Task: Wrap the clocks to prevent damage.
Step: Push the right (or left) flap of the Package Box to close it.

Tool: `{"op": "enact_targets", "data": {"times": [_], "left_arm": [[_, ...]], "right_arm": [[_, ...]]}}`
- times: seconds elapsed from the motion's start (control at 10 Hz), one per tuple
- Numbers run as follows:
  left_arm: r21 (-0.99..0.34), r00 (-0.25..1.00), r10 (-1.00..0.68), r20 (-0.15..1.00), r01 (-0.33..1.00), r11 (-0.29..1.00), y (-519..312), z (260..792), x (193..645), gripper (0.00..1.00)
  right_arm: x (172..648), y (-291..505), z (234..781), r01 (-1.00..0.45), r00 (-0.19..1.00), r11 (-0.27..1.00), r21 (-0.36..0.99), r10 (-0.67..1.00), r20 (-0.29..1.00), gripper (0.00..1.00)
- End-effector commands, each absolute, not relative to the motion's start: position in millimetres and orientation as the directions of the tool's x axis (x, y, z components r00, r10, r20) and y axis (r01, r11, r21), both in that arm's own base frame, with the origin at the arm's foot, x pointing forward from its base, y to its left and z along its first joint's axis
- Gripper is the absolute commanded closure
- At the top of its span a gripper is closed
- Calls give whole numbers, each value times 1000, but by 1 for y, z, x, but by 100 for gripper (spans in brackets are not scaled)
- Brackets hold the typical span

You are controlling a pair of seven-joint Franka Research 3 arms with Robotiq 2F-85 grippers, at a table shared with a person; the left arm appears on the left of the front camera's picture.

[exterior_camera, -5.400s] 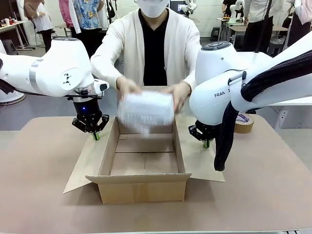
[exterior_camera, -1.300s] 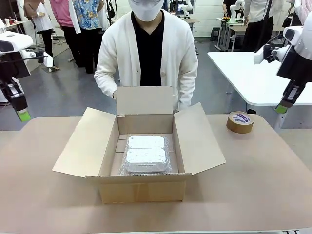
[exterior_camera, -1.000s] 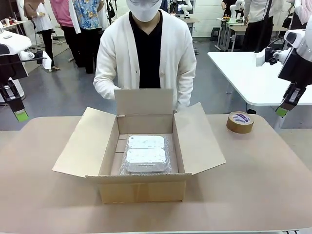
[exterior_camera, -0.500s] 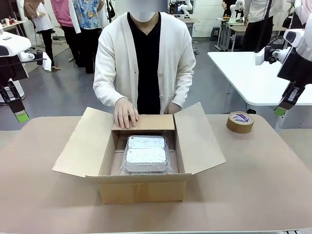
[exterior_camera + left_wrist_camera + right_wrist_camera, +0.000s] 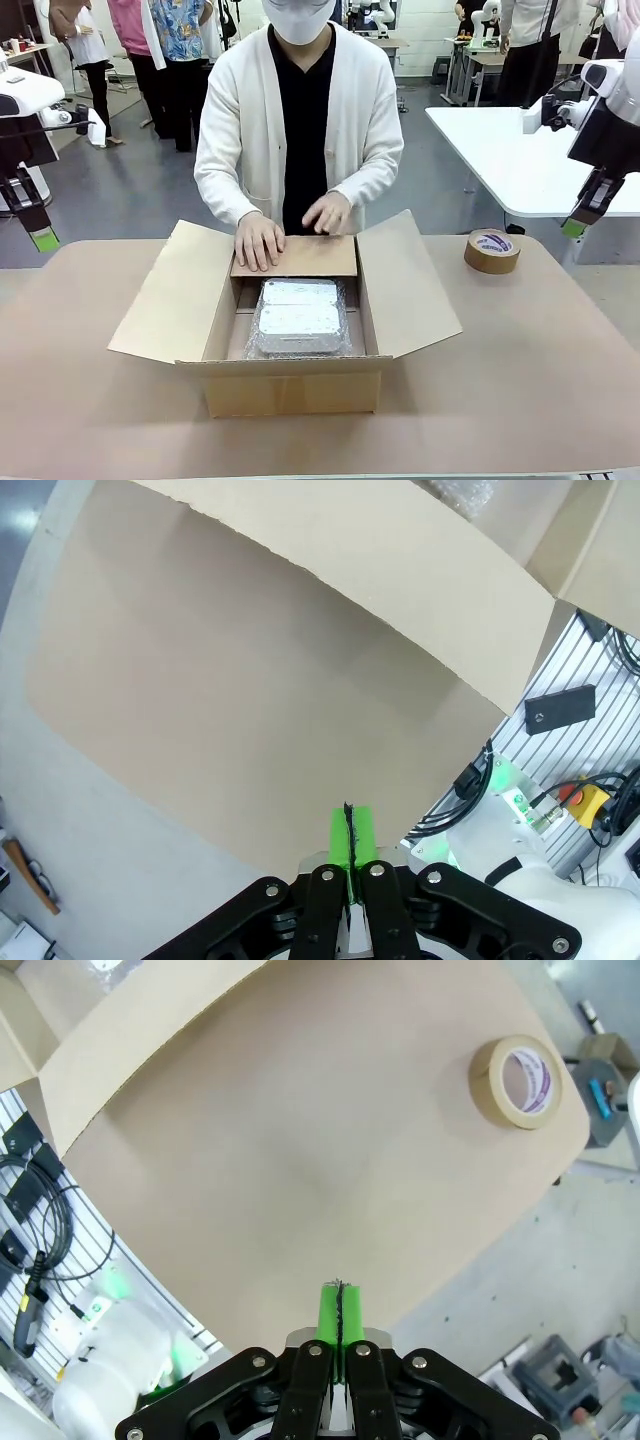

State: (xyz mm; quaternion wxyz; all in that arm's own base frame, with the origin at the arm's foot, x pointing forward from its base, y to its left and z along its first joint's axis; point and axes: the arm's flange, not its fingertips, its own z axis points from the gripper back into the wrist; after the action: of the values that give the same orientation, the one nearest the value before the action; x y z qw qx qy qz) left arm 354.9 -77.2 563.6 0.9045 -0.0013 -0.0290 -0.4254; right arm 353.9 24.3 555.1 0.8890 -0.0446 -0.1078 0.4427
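Wrapped clocks in the box, both grippers shut and empty.
Bubble-wrapped clocks (image 5: pixel 298 318) lie flat on the floor of the open cardboard box (image 5: pixel 290 392) at the centre of the worktop (image 5: pixel 520 370). The rear flap (image 5: pixel 312 258), at the box's 12 o'clock, is folded inward over the bundle's far end. One of the person's hands (image 5: pixel 259 241) lies flat on it, the other hand (image 5: pixel 327 212) just above. Tape roll (image 5: pixel 492 250) sits at the box's 2 o'clock, well apart. Left gripper (image 5: pixel 44 238) hangs off the worktop's 9 o'clock edge and right gripper (image 5: pixel 573 227) off its 3 o'clock edge, both with pads pressed together.
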Motion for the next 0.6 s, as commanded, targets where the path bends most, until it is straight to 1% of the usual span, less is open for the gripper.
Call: {"op": "enact_targets", "data": {"times": [0.0,0.5], "left_arm": [[25,651,-758,45,758,652,-77,566,356,100],[25,651,-758,45,758,652,-77,566,356,100]], "right_arm": [[353,23,553,-777,587,603,-180,798,140,99],[353,23,553,-777,587,603,-180,798,140,99]]}}
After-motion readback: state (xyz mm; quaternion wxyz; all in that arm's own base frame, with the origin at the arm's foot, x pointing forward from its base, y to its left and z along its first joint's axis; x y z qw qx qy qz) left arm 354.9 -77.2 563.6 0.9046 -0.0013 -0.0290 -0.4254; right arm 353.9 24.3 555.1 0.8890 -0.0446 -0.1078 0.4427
